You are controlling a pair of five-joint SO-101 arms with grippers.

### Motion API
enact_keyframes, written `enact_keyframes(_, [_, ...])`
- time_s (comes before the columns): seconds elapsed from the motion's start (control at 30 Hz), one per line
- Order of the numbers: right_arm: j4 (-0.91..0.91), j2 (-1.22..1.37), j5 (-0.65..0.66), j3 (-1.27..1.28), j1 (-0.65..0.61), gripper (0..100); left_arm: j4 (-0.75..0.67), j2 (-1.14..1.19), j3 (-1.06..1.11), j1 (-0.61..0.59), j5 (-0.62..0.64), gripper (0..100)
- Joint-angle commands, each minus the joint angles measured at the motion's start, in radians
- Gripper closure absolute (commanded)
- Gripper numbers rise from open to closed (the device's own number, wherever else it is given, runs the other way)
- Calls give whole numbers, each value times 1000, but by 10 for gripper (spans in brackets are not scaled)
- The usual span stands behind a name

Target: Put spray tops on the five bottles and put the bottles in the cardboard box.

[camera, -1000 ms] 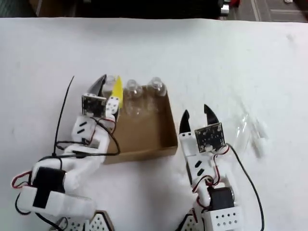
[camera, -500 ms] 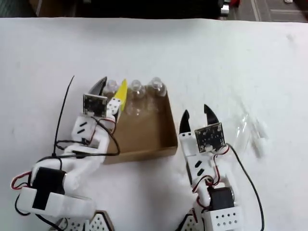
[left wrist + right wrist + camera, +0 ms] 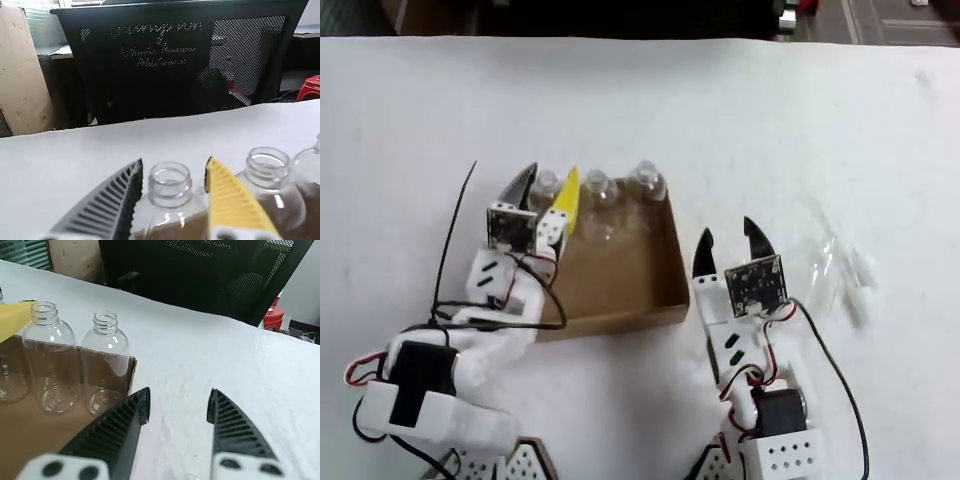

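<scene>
Three clear uncapped bottles stand along the far wall of the cardboard box (image 3: 620,280). My left gripper (image 3: 547,175) is open, its dark and yellow fingers on either side of the leftmost bottle (image 3: 545,186). In the left wrist view that bottle (image 3: 170,186) stands between the fingers, with the middle bottle (image 3: 266,172) beside it. My right gripper (image 3: 730,238) hangs open over bare table just right of the box, nothing between its fingers. The right wrist view has this gripper (image 3: 177,397) near two bottles (image 3: 50,355) (image 3: 106,360) and the box wall (image 3: 132,371).
Clear plastic pieces with white parts (image 3: 845,272), seemingly a lying bottle and spray tops, rest on the table right of the right gripper. A black mesh chair (image 3: 190,55) stands beyond the table's far edge. White tabletop stretches beyond the box.
The left gripper's fingers spread wider around the leftmost bottle and the arm drew back slightly toward its base. The right arm stayed still.
</scene>
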Motion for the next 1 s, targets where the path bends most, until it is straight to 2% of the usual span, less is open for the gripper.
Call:
enact_keyframes(0.0, [-24, -7, 12, 8, 2, 832, -34, -16, 0, -12, 14, 812])
enact_keyframes(0.17, [-24, -7, 12, 8, 2, 832, 0, -160, 49, -2, 17, 812])
enact_keyframes(0.27, [-24, -7, 12, 8, 2, 832, 153, -312, 66, -1, 17, 812])
enact_keyframes(0.37, [-25, -8, 12, 8, 2, 832, 402, -490, 48, -8, 23, 812])
enact_keyframes(0.6, [-25, -8, 12, 8, 4, 832, 1017, -961, -110, -13, 187, 811])
enact_keyframes(0.73, [-25, -8, 12, 8, 5, 832, 1519, -1185, -358, -48, 216, 812])
enact_keyframes(0.83, [-25, -8, 12, 8, 2, 832, 1854, -1213, -555, -76, 213, 812])
enact_keyframes(0.9, [-25, -8, 12, 8, -1, 832, 1985, -1193, -638, -99, 164, 812])
enact_keyframes(0.97, [-25, -8, 12, 8, -1, 832, 2053, -1155, -683, -124, 74, 812])
